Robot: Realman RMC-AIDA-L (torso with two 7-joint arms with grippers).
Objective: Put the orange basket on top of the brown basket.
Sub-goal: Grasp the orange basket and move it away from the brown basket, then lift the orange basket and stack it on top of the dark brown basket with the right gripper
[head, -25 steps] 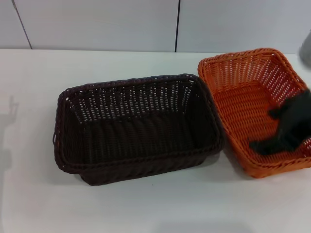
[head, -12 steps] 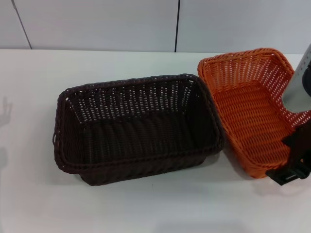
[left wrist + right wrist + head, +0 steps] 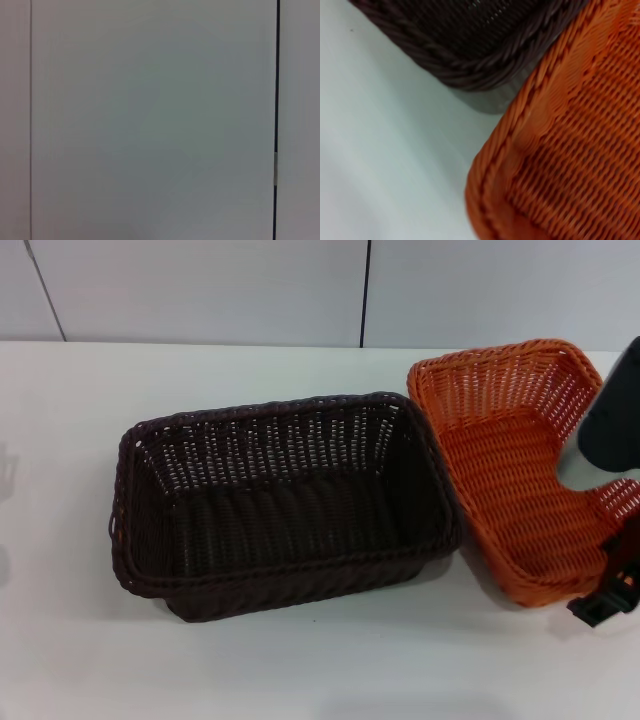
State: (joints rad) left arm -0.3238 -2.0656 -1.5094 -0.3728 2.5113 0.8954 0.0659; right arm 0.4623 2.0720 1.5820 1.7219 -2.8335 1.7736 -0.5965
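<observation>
The orange basket (image 3: 515,465) sits on the white table (image 3: 300,660), on the right and touching the brown basket (image 3: 280,502). The right gripper (image 3: 612,592) is at the orange basket's near right corner; it is open. Half a second ago it was slightly further left. The left gripper is out of view.

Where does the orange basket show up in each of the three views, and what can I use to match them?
Head view: the orange basket sits on the right of the white table, beside the brown basket.
Left wrist view: not in it; only a pale panelled surface.
Right wrist view: one braided corner and woven inside of it fill one side.
Shared landmark: the brown basket's braided rim, close by the orange corner in both.
</observation>
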